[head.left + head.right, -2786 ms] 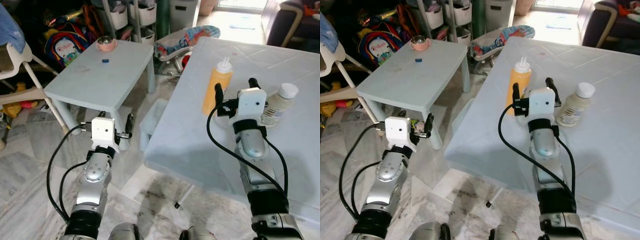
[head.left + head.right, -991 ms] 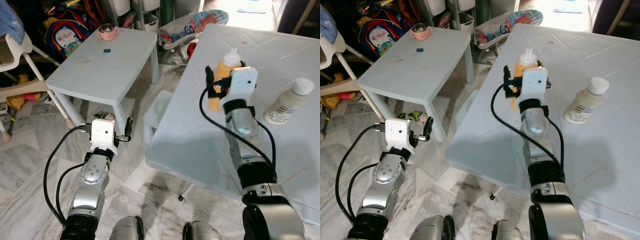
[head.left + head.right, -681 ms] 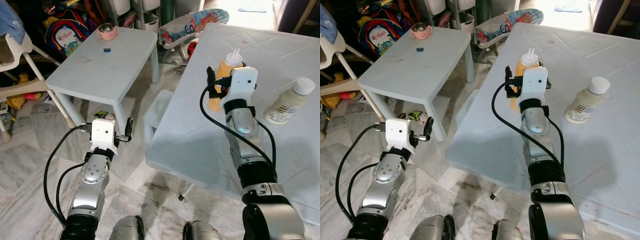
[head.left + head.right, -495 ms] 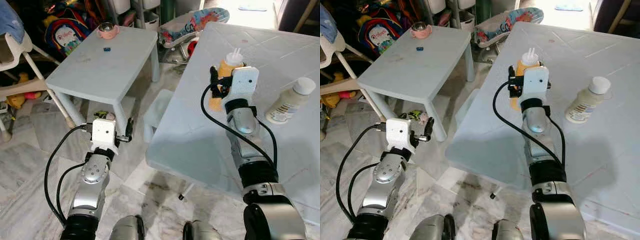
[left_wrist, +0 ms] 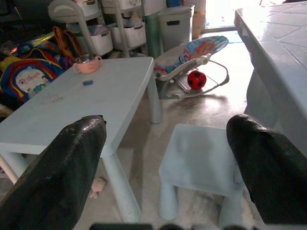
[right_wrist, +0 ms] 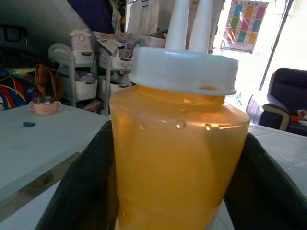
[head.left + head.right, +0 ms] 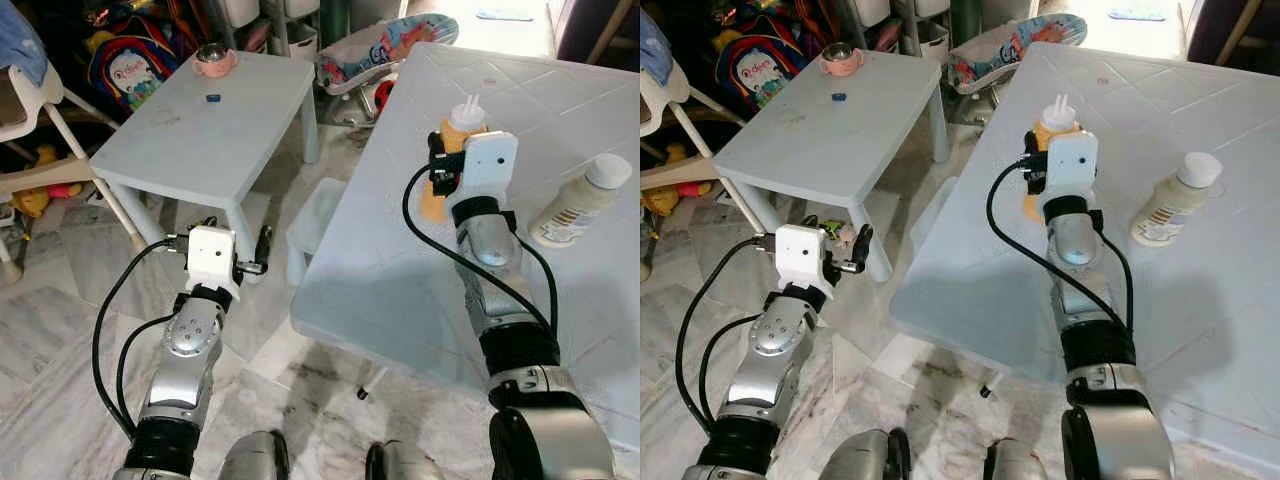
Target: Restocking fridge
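We are in a family home's living or play area, on a marbled tile floor (image 7: 60, 330). At our eleven o'clock stands a low pale-blue children's table (image 7: 200, 130) with a matching small stool (image 5: 199, 158) near it and a pink two-handled cup (image 7: 213, 61) on top. Beyond lie a colourful school backpack (image 7: 125, 70), a baby bouncer (image 5: 192, 52) with a red ball (image 5: 196, 80), and white storage trolleys (image 5: 91, 28). A large white table (image 7: 560, 300) fills our one o'clock.

pink bowl (image 7: 213, 62) on low table (image 7: 190, 150)
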You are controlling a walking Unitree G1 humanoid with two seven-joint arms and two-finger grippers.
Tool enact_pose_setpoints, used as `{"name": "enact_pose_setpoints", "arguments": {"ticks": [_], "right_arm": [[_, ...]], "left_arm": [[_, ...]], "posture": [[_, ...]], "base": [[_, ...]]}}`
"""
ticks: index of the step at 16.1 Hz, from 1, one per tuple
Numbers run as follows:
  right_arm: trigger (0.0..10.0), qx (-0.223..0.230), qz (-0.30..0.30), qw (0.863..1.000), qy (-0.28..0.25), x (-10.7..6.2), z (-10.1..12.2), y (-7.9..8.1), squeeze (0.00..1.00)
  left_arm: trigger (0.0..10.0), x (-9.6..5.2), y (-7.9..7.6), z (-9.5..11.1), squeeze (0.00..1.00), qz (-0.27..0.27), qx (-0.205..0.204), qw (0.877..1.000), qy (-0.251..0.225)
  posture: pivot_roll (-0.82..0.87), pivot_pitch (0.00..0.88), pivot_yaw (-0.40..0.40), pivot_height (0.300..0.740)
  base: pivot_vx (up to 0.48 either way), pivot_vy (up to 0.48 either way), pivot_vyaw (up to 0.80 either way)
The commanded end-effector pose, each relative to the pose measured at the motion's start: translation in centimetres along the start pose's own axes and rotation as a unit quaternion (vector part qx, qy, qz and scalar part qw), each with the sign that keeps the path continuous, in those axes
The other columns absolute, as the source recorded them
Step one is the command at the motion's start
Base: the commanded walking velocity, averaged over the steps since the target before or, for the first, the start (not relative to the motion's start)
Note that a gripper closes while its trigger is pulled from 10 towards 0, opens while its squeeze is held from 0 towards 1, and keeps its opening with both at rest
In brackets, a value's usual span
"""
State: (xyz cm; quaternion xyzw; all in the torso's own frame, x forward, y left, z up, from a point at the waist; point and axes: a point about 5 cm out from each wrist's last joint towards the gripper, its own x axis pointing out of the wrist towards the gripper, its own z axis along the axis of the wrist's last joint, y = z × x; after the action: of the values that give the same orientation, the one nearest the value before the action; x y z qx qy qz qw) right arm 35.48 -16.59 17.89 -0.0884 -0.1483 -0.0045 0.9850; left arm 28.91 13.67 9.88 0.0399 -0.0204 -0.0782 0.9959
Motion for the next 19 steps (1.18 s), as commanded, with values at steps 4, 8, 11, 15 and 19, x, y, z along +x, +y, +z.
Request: {"name": "enact_pose_setpoints", "arguments": {"ticks": [4, 8, 11, 15, 19], "right_arm": [[10.0, 0.012, 0.013, 1.000, -0.014, -0.5, 0.8, 1.2, 0.00], [0.0, 0.042, 0.031, 0.998, -0.033, -2.3, 1.4, 1.8, 0.00], [10.0, 0.044, 0.031, 0.998, -0.025, -3.3, 1.3, 1.9, 0.00], [10.0, 0.083, 0.025, 0.996, -0.005, -5.4, 0.2, 2.4, 0.00], [10.0, 0.082, 0.057, 0.995, -0.030, -5.6, 1.5, 3.6, 0.00]], "left_arm": [[10.0, -0.5, 0.0, -1.3, 0.00, 0.020, -0.019, 0.999, 0.039], [10.0, 0.1, -0.9, -1.3, 0.00, 0.013, -0.021, 0.999, 0.033], [10.0, 0.6, -1.3, -1.1, 0.00, 0.017, -0.024, 0.999, 0.027], [10.0, 0.3, -1.6, -1.7, 0.00, 0.027, -0.034, 0.998, 0.034], [10.0, 0.9, -1.4, -1.5, 0.00, 0.031, -0.032, 0.999, 0.031]], "posture": [[0.04, 0.070, 0.077, 0.740], [0.02, 0.027, 0.068, 0.740], [0.01, 0.017, 0.062, 0.740], [0.00, 0.000, 0.044, 0.740], [-0.01, 0.003, 0.055, 0.740]], "base": [[0.000, 0.000, 0.00], [0.000, 0.000, 0.00], [0.000, 0.000, 0.00], [0.000, 0.000, 0.00], [0.000, 0.000, 0.60]]}}
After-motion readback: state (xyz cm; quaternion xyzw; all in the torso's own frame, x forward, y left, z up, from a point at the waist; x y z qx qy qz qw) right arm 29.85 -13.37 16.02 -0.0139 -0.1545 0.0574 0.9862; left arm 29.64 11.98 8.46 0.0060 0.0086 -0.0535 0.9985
